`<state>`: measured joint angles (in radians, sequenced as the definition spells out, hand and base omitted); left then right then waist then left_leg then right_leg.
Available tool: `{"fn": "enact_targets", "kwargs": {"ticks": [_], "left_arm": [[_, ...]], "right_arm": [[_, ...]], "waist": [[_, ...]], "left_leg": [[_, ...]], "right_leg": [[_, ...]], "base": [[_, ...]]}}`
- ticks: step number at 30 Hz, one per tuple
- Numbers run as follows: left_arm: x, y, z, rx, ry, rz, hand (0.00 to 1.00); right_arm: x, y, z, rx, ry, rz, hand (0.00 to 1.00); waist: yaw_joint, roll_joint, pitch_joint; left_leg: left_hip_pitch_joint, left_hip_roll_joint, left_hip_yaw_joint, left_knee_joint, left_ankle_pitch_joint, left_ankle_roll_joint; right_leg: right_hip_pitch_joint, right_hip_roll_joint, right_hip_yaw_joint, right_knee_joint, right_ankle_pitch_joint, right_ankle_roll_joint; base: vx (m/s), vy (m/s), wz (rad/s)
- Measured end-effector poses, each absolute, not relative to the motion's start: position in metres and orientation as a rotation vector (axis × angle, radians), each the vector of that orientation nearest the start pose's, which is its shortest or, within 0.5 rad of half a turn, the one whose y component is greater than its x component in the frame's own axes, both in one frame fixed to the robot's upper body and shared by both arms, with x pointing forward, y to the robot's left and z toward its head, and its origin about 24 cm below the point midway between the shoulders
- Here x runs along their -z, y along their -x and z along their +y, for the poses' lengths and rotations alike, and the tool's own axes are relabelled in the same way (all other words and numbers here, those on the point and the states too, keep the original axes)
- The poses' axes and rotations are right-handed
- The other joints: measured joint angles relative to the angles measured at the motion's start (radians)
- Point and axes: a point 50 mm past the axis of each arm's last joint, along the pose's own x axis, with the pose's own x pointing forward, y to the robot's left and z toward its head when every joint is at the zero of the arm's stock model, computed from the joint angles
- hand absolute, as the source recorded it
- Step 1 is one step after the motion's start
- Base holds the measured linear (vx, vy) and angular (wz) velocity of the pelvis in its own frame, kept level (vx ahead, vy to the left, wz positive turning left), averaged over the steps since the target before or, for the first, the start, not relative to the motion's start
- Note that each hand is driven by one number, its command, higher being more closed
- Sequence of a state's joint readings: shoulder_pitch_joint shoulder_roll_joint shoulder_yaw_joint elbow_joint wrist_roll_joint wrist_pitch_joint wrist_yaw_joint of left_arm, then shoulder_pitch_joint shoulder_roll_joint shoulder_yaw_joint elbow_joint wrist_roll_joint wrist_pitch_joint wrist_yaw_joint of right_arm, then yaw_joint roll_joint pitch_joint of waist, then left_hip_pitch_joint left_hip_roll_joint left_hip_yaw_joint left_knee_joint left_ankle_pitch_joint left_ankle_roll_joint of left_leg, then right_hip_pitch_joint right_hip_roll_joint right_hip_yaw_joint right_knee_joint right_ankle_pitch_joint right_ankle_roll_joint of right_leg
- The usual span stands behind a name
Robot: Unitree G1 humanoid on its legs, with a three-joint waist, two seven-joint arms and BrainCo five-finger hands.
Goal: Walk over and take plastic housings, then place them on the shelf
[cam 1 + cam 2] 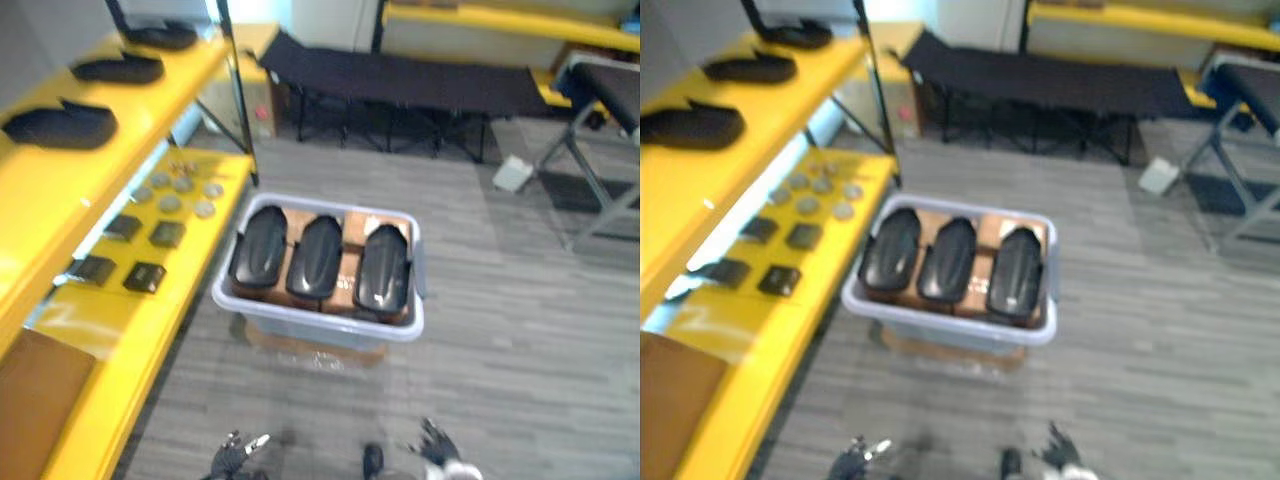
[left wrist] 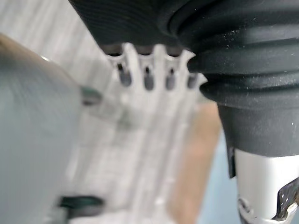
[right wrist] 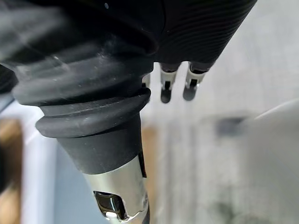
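Black housings (image 1: 321,256) lengthwise fore-aft in bin (image 1: 318,330)

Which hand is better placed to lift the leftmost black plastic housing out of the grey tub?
Probably the left hand: it shows nearly in line with that black plastic housing in the grey tub, beside the yellow shelf. The right hand lies farther across.

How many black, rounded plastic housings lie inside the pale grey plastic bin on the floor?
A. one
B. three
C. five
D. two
B: three black plastic housings lie side by side in the pale grey plastic bin, with one to the left and one to the right of the middle one.
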<state>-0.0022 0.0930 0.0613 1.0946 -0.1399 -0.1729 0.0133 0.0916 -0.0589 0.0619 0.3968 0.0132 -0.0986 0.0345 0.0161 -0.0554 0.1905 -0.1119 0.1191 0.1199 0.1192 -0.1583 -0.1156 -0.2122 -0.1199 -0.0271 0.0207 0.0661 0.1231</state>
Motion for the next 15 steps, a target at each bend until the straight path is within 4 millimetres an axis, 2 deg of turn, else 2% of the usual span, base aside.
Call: {"fn": "enact_targets", "kwargs": {"ticks": [1, 2, 4, 5, 7, 8, 10, 13, 15], "left_arm": [[0.147, -0.138, 0.193, -0.192, 0.047, 0.888, 0.0], [0.146, -0.14, 0.192, -0.189, 0.041, 0.878, 0.0], [0.143, -0.146, 0.191, -0.194, 0.022, 0.846, 0.0], [0.141, -0.148, 0.191, -0.199, 0.018, 0.836, 0.0], [0.136, -0.158, 0.188, -0.164, -0.021, 0.787, 0.0], [0.134, -0.161, 0.187, -0.153, -0.031, 0.774, 0.0], [0.128, -0.173, 0.183, -0.125, -0.05, 0.733, 0.0], [0.125, -0.178, 0.179, -0.102, -0.057, 0.703, 0.0], [0.121, -0.186, 0.179, -0.102, -0.06, 0.677, 0.0]], "right_arm": [[0.022, -0.225, -0.153, -0.065, 0.086, 0.203, 0.0], [0.004, -0.233, -0.153, -0.06, 0.102, 0.11, 0.0], [-0.075, -0.254, -0.16, 0.05, 0.181, -0.259, 0.0], [-0.095, -0.256, -0.165, 0.101, 0.194, -0.351, 0.0], [-0.165, -0.255, -0.197, 0.35, 0.268, -0.678, 0.0], [-0.179, -0.254, -0.206, 0.415, 0.279, -0.739, 0.0], [-0.218, -0.25, -0.242, 0.65, 0.285, -0.899, 0.0], [-0.233, -0.253, -0.272, 0.813, 0.284, -0.928, 0.0], [-0.252, -0.269, -0.293, 0.903, 0.285, -0.92, 0.0]], "waist": [[-0.001, 0.006, 0.021], [-0.001, 0.008, 0.029], [-0.001, 0.008, 0.049], [-0.001, 0.004, 0.051], [-0.001, -0.011, 0.069], [-0.001, -0.015, 0.078], [-0.004, -0.017, 0.109], [-0.01, -0.011, 0.126], [-0.01, -0.007, 0.165]], "left_leg": [[-0.01, -0.012, -0.002, 0.012, 0.002, 0.006], [-0.018, -0.016, -0.003, 0.022, 0.0, 0.01], [-0.046, -0.026, -0.009, 0.054, -0.004, 0.016], [-0.053, -0.026, -0.015, 0.063, -0.005, 0.017], [-0.065, -0.025, -0.027, 0.071, -0.013, 0.021], [-0.065, -0.025, -0.028, 0.072, -0.015, 0.022], [-0.088, -0.025, -0.04, 0.102, -0.034, 0.031], [-0.13, -0.032, -0.067, 0.135, -0.042, 0.038], [-0.147, -0.04, -0.082, 0.155, -0.045, 0.043]], "right_leg": [[0.002, -0.01, 0.001, -0.013, 0.017, 0.004], [0.001, -0.015, 0.0, -0.015, 0.019, 0.006], [-0.003, -0.022, -0.001, -0.019, 0.029, 0.003], [-0.003, -0.022, -0.002, -0.022, 0.034, 0.004], [-0.002, -0.021, -0.002, -0.031, 0.042, 0.003], [-0.002, -0.021, -0.002, -0.031, 0.043, 0.004], [-0.003, -0.022, -0.002, -0.034, 0.055, 0.001], [-0.017, -0.029, -0.002, -0.036, 0.067, 0.005], [-0.017, -0.036, -0.002, -0.036, 0.073, 0.012]], "base": [[0.02, 0.111, 0.05], [0.05, 0.118, 0.12], [0.05, 0.081, 0.12], [0.04, 0.023, 0.13], [0.04, 0.01, 0.08], [0.01, 0.016, 0.05], [-0.01, 0.038, 0.1], [-0.03, 0.042, 0.19], [-0.07, 0.036, 0.18]]}}
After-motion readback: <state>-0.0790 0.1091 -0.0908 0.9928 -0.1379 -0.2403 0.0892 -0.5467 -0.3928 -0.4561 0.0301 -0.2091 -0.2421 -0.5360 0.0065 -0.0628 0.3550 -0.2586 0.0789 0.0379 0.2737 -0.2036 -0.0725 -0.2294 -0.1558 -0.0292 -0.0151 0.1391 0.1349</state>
